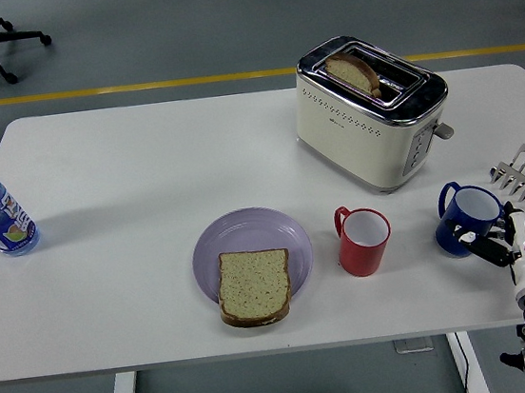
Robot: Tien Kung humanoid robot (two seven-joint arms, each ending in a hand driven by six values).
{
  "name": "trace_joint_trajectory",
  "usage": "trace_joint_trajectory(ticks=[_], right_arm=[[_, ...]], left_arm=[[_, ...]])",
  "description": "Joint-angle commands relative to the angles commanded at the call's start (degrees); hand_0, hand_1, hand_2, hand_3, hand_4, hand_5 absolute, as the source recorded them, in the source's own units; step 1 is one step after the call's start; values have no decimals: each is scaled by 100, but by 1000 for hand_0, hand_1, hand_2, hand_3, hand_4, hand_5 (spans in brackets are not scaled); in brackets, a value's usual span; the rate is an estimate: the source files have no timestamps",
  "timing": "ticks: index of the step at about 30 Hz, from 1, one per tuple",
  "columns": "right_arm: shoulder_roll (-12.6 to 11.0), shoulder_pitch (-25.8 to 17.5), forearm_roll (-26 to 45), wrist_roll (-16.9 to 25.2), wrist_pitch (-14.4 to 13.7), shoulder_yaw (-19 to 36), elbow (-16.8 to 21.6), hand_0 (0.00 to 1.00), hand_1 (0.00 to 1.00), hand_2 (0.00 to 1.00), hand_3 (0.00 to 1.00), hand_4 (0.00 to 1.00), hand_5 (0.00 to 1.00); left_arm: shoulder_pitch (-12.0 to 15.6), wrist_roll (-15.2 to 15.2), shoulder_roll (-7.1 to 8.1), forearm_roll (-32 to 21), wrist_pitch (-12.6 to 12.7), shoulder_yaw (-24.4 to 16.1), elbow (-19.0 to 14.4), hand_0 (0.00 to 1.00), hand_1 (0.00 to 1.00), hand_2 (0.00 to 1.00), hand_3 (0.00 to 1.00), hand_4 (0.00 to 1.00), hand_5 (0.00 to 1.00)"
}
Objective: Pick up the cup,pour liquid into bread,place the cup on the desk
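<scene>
The right hand (499,246) comes in at the desk's (137,269) near right corner, its fingers (480,252) curled against the near side of the blue cup (467,218). It appears to hold the cup, though how firmly cannot be told from this angle. The blue cup stands upright with its handle turned to the left, away from the hand. Left of it, apart, stands the red cup (364,241), handle also to the left. Left again lies the purple plate (248,232), with the slice of bread (253,286) overhanging its near edge. So the pour must travel leftward past the red cup. Behind the blue cup sits the toaster (367,112) holding another slice. No left hand shows.
</scene>
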Motion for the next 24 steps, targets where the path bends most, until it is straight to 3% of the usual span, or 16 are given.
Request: trace_joint_trajectory(ticks=[2, 3, 8, 9, 14, 15, 20, 21, 24], right_arm=[[-1, -14, 36, 38, -23, 7, 13, 480, 509, 588, 728, 837, 96], [-1, -19, 44, 47, -32, 11, 18, 457, 483, 546, 677, 830, 95], [-2, -69, 23, 91, -105, 98, 86, 457, 483, 546, 677, 830, 95], [-3, -76, 18, 99, -118, 116, 98, 444, 463, 536, 611, 815, 76], [-17, -132, -164, 86, -163, 340, 221, 444, 463, 536, 611, 815, 76], [-19, -136, -183, 80, -161, 359, 231, 394, 401, 523, 558, 813, 84], [-87, -166, -403, 14, -176, 615, 486, 394, 401, 523, 558, 813, 84], [-98, -167, -448, 6, -180, 651, 526, 317, 333, 502, 530, 810, 78], [-132, -165, -630, -12, -194, 770, 669, 317, 333, 502, 530, 810, 78]], left_arm=[[9, 4, -2, 19, -1, -11, 0, 678, 741, 755, 648, 408, 998], [12, 5, -3, 26, -1, -16, 0, 678, 741, 755, 647, 408, 998], [35, 13, -9, 67, -3, -44, 0, 678, 741, 755, 647, 408, 998], [37, 16, -10, 78, -3, -53, 0, 677, 741, 753, 647, 407, 998], [48, 22, -5, 102, -8, -63, 0, 677, 741, 753, 647, 407, 998], [49, 22, -5, 103, -9, -64, 0, 677, 741, 754, 647, 407, 998], [42, 12, -1, 65, -8, -45, 0, 677, 741, 754, 647, 407, 998], [40, 11, -1, 62, -8, -43, 0, 678, 740, 753, 647, 408, 998], [31, 6, 0, 47, -8, -34, 0, 678, 740, 753, 647, 408, 998]])
